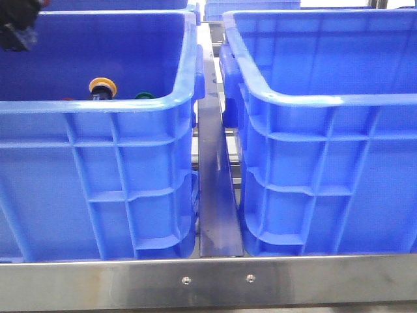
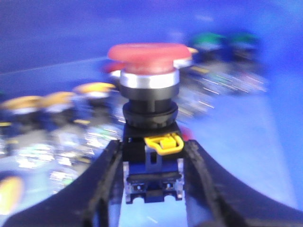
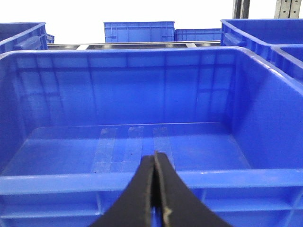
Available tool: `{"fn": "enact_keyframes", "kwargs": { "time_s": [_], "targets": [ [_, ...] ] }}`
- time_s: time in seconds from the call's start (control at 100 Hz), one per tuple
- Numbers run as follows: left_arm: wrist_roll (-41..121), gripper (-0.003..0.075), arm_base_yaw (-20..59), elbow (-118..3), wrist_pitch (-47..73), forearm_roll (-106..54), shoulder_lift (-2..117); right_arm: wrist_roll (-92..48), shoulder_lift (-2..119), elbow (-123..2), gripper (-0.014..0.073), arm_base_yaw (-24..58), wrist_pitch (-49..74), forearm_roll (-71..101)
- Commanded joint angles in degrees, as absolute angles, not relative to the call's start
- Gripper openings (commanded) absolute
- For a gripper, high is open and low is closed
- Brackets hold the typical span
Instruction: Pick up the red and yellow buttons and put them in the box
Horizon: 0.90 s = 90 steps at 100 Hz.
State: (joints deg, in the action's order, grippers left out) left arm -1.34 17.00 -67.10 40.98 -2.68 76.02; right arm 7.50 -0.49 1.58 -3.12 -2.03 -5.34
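In the front view, two blue crates stand side by side on a steel-edged surface (image 1: 208, 280), with a grey divider bar (image 1: 218, 195) running between them. The left crate (image 1: 98, 182) holds the buttons: over its near rim show a yellow cap (image 1: 102, 85) and, just to its right, a sliver of green cap (image 1: 144, 96). A trace of red sits at the rim to the left of the yellow one, too small to make out. At the top left corner, a dark piece of the left arm (image 1: 19, 26) hangs over this crate.

The left wrist view shows the left gripper (image 2: 152, 175) above that crate, its two black fingers (image 2: 102, 189) clamped on the dark square body of a red button (image 2: 149, 54). The button stands upright between the fingers, red mushroom cap up, with a silver collar below the cap and a small yellow clip on its body. Behind it, blurred, lie more buttons with yellow caps (image 2: 21, 104) and green caps (image 2: 210, 40) on the crate floor.

The right crate (image 1: 326, 163), the box, shows only its blue walls in the front view. In the right wrist view, the right gripper (image 3: 155, 189) hovers at the near rim of the box (image 3: 151, 109), its fingers pressed together with nothing between them. The floor of the box shows only strips of clear tape (image 3: 132, 146). More blue crates (image 3: 139, 31) stand beyond.
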Motion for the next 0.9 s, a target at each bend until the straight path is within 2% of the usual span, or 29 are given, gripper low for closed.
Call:
{"fn": "enact_keyframes", "kwargs": {
  "time_s": [0.0, 0.22, 0.41, 0.65, 0.89],
  "targets": [
    [-0.8, 0.0050, 21.3, -68.5, 36.3, -3.7, 73.4, 7.3, -1.8, 1.9, -0.0068, -3.0, -6.3, -5.7],
    [1.8, 0.0050, 35.3, -68.5, 33.1, -3.8, 73.3, 7.3, -1.8, 1.9, -0.0068, -3.0, -6.3, -5.7],
    [1.8, 0.0050, 43.1, -68.5, 31.1, -3.8, 73.3, 7.3, -1.8, 1.9, -0.0068, -3.0, -6.3, -5.7],
    [1.8, 0.0050, 47.5, -68.5, 30.6, -3.8, 73.3, 7.3, -1.8, 1.9, -0.0068, -3.0, -6.3, -5.7],
    [1.8, 0.0050, 47.8, -68.5, 30.6, -4.1, 73.3, 7.3, -1.8, 1.9, -0.0068, -3.0, -6.3, -5.7]
  ]
}}
